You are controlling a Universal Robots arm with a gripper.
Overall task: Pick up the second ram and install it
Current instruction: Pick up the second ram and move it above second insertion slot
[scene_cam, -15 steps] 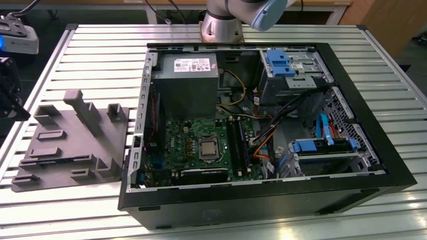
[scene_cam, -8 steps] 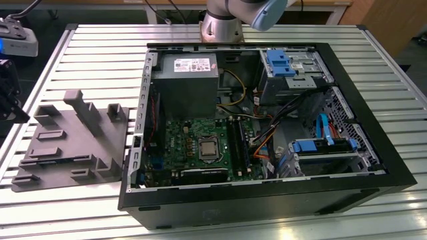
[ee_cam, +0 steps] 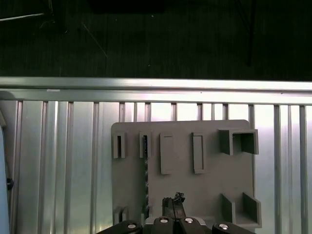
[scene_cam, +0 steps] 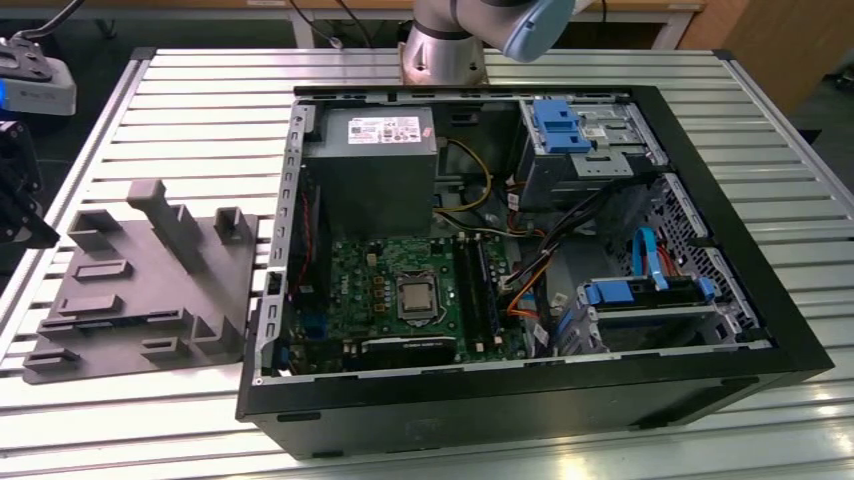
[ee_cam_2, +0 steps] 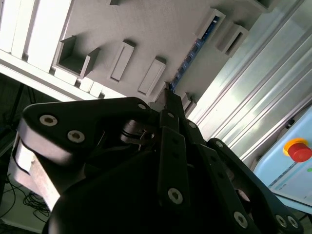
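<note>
Slatted table [ee_cam: 58, 146], second ram [ee_cam: 145, 175] in holder [ee_cam: 209, 185]

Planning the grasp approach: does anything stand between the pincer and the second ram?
Nothing visible does. The second ram stands on edge in a slot of the gray holder; in the first wrist view only bare holder surface lies between it and the pincer.

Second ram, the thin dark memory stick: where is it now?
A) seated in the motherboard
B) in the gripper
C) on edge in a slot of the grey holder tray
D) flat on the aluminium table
C: in both wrist views the second ram stands on edge in a grey holder tray slot, the gripper nearby.
</note>
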